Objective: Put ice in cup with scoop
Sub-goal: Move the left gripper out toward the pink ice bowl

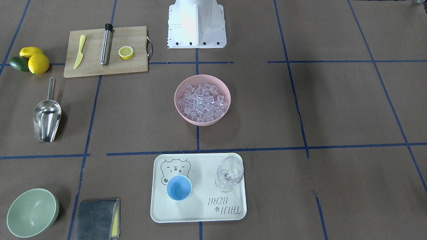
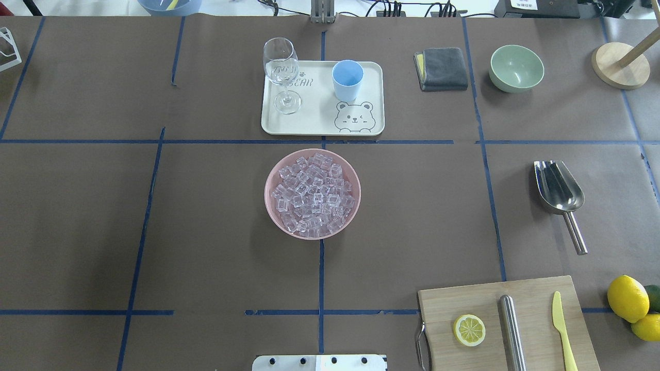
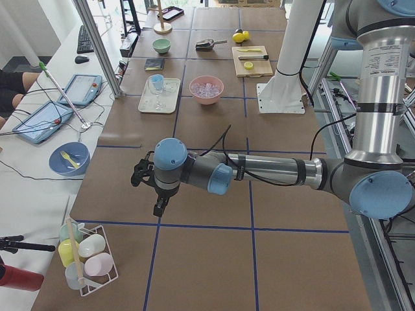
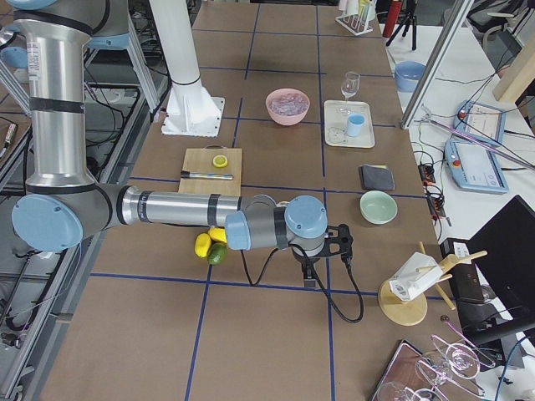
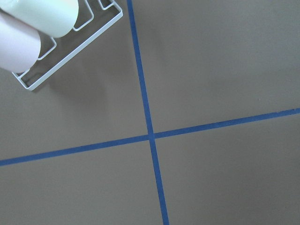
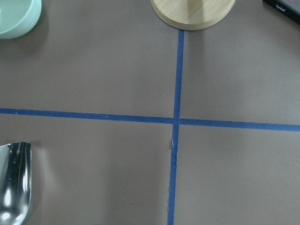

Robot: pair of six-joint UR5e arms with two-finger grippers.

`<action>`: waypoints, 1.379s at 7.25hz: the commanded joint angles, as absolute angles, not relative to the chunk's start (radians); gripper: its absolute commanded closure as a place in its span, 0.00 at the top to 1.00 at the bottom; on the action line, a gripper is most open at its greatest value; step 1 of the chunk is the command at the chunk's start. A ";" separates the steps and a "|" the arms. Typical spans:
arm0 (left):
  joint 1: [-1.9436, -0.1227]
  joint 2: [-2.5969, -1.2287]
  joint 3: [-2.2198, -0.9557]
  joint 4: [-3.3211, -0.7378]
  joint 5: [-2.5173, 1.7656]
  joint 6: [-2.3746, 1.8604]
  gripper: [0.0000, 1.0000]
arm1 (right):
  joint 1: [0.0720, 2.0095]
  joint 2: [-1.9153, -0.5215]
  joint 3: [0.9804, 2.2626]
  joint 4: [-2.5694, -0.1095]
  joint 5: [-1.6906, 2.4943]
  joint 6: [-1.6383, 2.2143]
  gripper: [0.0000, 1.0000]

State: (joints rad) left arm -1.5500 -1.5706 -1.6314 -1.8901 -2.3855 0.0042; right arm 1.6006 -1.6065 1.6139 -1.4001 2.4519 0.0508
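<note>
The ice (image 2: 312,193) is heaped in a pink bowl (image 2: 268,193) at the table's middle. The light-blue cup (image 2: 347,80) stands upright and empty on a white bear tray (image 2: 319,126) beyond the bowl. The steel scoop (image 2: 559,188) lies flat on the table at the robot's right, handle toward the robot; its trough edge shows in the right wrist view (image 6: 14,183). My left gripper (image 3: 144,175) shows only in the exterior left view, far from the bowl. My right gripper (image 4: 341,241) shows only in the exterior right view. Both are open.
A wine glass (image 2: 281,72) stands on the tray. A cutting board (image 2: 508,324) holds a lemon half, a steel cylinder and a yellow knife. Lemons (image 2: 626,299), a green bowl (image 2: 516,67), a grey cloth (image 2: 441,68), a wooden stand (image 2: 620,64) and a wire cup rack (image 3: 84,259) stand around.
</note>
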 commanded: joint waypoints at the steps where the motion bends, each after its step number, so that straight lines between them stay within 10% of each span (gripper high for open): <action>1: -1.426 -1.603 -1.634 -2.031 -2.385 0.003 1.00 | 1.566 -1.579 1.691 -1.411 2.445 0.061 1.00; 10: -0.941 -1.828 -1.646 -2.372 -2.364 0.014 1.00 | 1.212 -1.763 1.830 -1.081 2.319 0.642 1.00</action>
State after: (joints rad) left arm -0.9789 -1.7952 -1.6646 -2.3087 -2.3644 0.0145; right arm 1.2612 -1.6858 1.8086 -1.2304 2.3288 0.5554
